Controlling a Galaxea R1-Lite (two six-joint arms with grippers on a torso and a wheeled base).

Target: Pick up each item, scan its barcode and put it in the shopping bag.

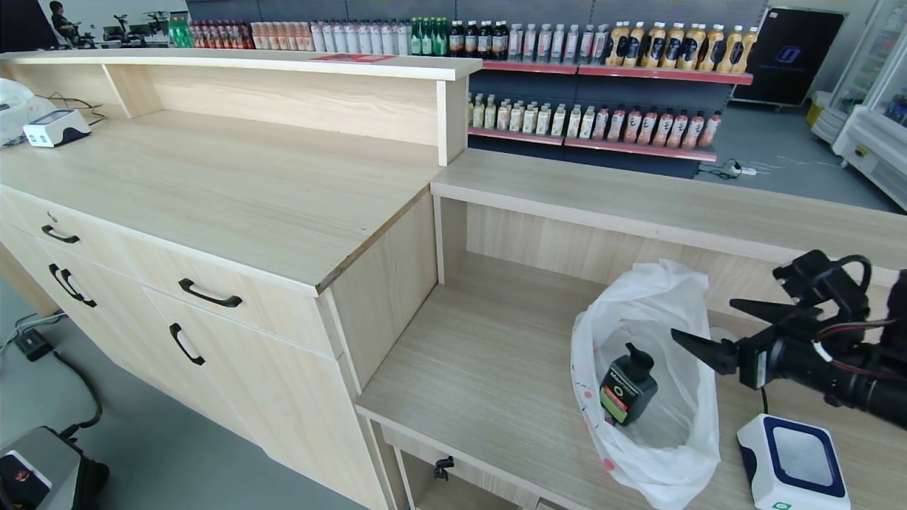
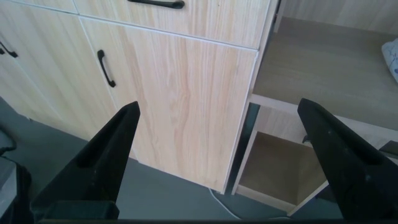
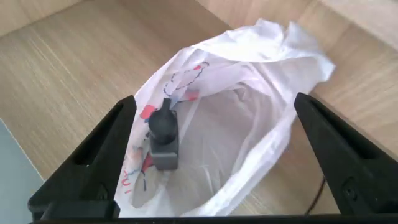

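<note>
A white plastic shopping bag (image 1: 659, 312) stands open on the low counter at the right. Inside it stands a dark pump bottle (image 1: 628, 388) with a green and red label; the right wrist view shows the bottle (image 3: 164, 140) from above inside the bag (image 3: 261, 106). My right gripper (image 1: 716, 329) is open and empty, just to the right of the bag at its rim height. A white barcode scanner (image 1: 792, 462) with a dark-framed window sits on the counter below that arm. My left gripper (image 2: 217, 155) is open and empty, held low in front of the cabinet doors.
A higher counter (image 1: 212, 184) with drawers and black handles fills the left. A second white scanner (image 1: 57, 127) sits at its far left. Shelves of drink bottles (image 1: 588, 120) line the back. The low counter (image 1: 489, 354) left of the bag is bare wood.
</note>
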